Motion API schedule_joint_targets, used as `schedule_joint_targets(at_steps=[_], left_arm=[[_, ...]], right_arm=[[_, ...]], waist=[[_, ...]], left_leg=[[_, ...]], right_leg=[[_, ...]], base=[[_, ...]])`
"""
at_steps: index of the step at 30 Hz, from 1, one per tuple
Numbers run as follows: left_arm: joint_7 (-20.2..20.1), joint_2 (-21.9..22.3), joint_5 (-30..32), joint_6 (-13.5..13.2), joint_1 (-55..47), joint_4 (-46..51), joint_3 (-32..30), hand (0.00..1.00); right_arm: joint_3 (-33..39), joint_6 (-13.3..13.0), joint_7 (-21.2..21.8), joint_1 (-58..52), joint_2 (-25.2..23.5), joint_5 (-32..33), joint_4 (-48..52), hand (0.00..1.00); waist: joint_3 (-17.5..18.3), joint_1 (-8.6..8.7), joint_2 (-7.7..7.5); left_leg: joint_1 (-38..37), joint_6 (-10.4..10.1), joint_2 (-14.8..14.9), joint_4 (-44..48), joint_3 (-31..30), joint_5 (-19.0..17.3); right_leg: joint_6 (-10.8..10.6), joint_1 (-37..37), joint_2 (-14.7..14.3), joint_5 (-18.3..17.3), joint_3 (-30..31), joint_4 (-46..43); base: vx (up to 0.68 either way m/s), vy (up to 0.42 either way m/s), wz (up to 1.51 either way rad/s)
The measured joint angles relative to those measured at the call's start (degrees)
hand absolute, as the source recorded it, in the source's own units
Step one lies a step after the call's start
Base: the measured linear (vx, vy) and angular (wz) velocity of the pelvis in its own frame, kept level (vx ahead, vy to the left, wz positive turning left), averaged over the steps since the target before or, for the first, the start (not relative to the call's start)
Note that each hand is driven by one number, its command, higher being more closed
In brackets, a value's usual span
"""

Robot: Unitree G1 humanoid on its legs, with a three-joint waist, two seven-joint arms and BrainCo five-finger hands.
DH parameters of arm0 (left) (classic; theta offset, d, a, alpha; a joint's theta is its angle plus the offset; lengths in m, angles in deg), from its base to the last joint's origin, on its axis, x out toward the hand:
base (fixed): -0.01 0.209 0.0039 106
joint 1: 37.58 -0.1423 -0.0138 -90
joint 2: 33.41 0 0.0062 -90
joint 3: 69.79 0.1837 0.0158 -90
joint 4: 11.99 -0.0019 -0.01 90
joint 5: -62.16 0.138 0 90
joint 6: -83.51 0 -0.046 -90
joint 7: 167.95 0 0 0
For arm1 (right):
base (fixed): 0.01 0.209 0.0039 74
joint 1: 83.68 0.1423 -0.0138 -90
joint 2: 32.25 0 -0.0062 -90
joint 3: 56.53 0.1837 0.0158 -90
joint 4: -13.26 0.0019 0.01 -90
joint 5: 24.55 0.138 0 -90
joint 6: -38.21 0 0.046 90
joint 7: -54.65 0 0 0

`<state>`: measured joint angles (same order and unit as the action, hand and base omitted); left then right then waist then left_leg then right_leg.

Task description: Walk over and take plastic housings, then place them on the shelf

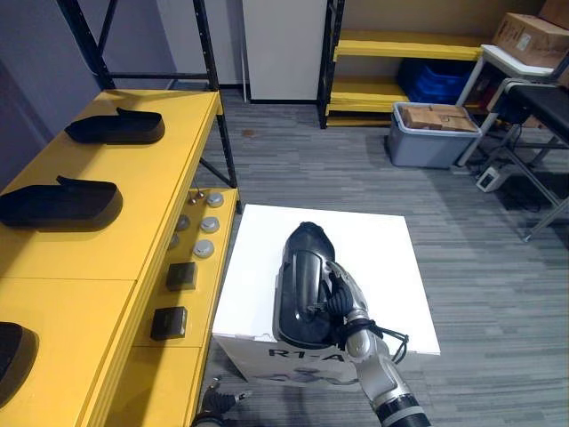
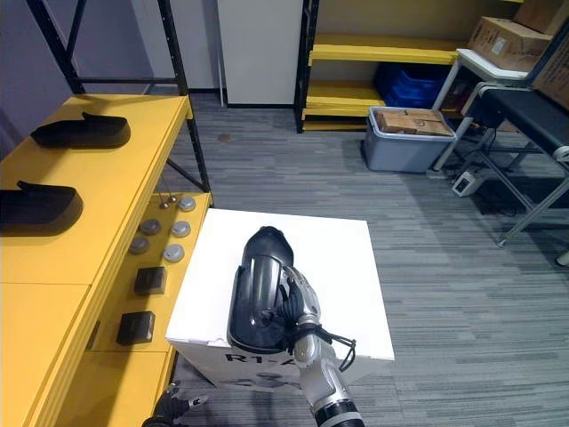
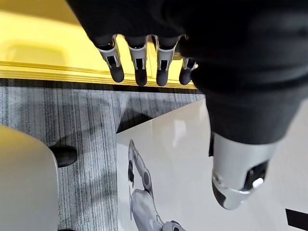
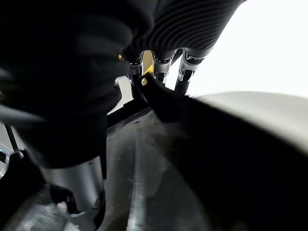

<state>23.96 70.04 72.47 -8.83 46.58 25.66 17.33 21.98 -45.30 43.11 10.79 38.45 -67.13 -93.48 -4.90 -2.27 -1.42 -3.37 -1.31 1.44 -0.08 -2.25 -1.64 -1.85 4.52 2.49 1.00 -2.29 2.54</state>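
The right hand (image 1: 343,304) seems curled round the housing (image 1: 300,267) on the white desk (image 1: 382,258); the left hand (image 3: 137,67) hangs loosely spread.

The yellow shelf (image 1: 156,178) looks free between far housing (image 1: 116,127) and middle housing (image 1: 58,203); black upright (image 1: 206,53) guards its corner.

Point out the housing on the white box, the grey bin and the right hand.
housing (image 1: 298,274), left eye view, upper shell
grey bin (image 1: 427,149), left eye view, front wall
right hand (image 1: 345,301), left eye view, knuckles
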Motion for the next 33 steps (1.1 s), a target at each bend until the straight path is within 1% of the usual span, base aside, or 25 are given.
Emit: schedule_joint_targets(at_steps=[1, 2, 5, 11, 15, 19, 25, 30, 33], left_arm=[[0.0, 0.0, 0.0, 0.1, 0.0, -0.1, 0.0, 0.00], [0.1, 0.0, 0.0, 0.2, 0.0, -0.1, 0.0, 0.00], [0.1, 0.0, 0.0, 0.5, 0.1, -0.3, 0.0, 0.00], [0.1, 0.0, 0.0, 0.8, 0.7, -1.3, 0.2, 0.00], [-0.2, 0.0, 0.0, 0.9, 1.1, -2.0, 0.2, 0.00], [-0.9, 0.0, 0.0, 0.8, 1.2, -2.0, 0.1, 0.00], [-0.9, -0.3, 0.0, 0.8, 1.1, -2.0, 0.0, 0.00], [-0.9, -0.3, -0.1, 0.7, 0.9, -1.3, -0.2, 0.00], [-0.8, -0.3, -0.3, 0.7, -0.3, 1.3, -0.5, 0.00]], right_arm=[[0.3, 0.2, -0.1, -0.1, 0.0, 0.0, 0.0, 0.00], [0.7, 0.4, -0.2, -0.4, 0.0, 0.0, -0.3, 1.00], [0.8, 0.6, -0.8, -0.7, -0.1, 0.0, -0.6, 1.00], [3.5, 0.6, -0.9, 0.5, 0.1, 1.0, -0.6, 1.00], [3.6, 0.4, -0.9, 0.7, 0.3, 3.6, -0.6, 1.00], [3.5, 0.2, 0.4, 0.0, 0.1, 6.6, -0.7, 1.00], [3.5, 0.1, 0.7, -0.6, -0.1, 8.8, -0.2, 1.00], [3.5, -0.1, 0.5, -2.2, -0.1, 10.6, 3.3, 1.00], [3.6, -0.3, 0.0, -2.4, 0.2, 10.7, 6.9, 1.00]], waist=[[0.0, 0.07, 0.02], [0.0, 0.07, 0.00], [0.0, 0.13, 0.01], [0.1, 0.18, -0.14], [0.2, 0.18, -0.25], [0.2, 0.08, -0.32], [0.3, 0.08, -0.39], [0.3, 0.01, -0.43], [0.3, 0.05, -0.41]], left_leg=[[0.0, -0.1, 0.1, -0.1, 0.1, 0.1], [-0.2, -0.2, 0.4, -0.3, 0.1, 0.2], [-1.0, -0.6, 0.9, -0.8, 0.1, 0.3], [-1.9, -1.0, 1.4, -1.3, 0.1, 0.0], [-2.0, -1.2, 1.3, -1.2, 0.0, -0.1], [-2.0, -1.6, 1.2, -0.5, -0.1, -0.4], [-2.0, -1.9, 1.2, 0.0, -0.5, -0.6], [-1.9, -1.8, 1.3, 0.0, -0.8, -0.5], [-1.8, -1.8, 1.3, -0.1, -0.7, -0.5]], right_leg=[[0.0, 0.0, -0.1, 0.0, 0.0, 0.0], [0.0, 0.1, -0.3, 0.0, 0.0, 0.1], [0.0, 0.6, -0.8, 0.0, 0.0, 0.4], [0.0, 1.6, -1.3, -0.1, -0.2, 1.1], [-0.1, 1.9, -1.2, -0.1, -0.2, 1.1], [-0.2, 2.2, -1.1, -0.2, -0.3, 1.0], [-0.2, 2.4, -1.1, -0.2, -0.6, 0.8], [-0.2, 2.4, -1.1, -0.2, -0.9, 0.8], [-0.2, 2.3, -1.1, -0.2, -0.8, 0.8]], base=[[0.00, 0.000, 0.00], [0.00, 0.000, 0.00], [0.04, -0.034, -0.01], [0.06, -0.016, 0.00], [0.03, 0.009, 0.00], [0.00, 0.000, 0.00], [-0.02, 0.004, 0.03], [0.00, 0.003, 0.03], [0.01, 0.004, -0.01]])
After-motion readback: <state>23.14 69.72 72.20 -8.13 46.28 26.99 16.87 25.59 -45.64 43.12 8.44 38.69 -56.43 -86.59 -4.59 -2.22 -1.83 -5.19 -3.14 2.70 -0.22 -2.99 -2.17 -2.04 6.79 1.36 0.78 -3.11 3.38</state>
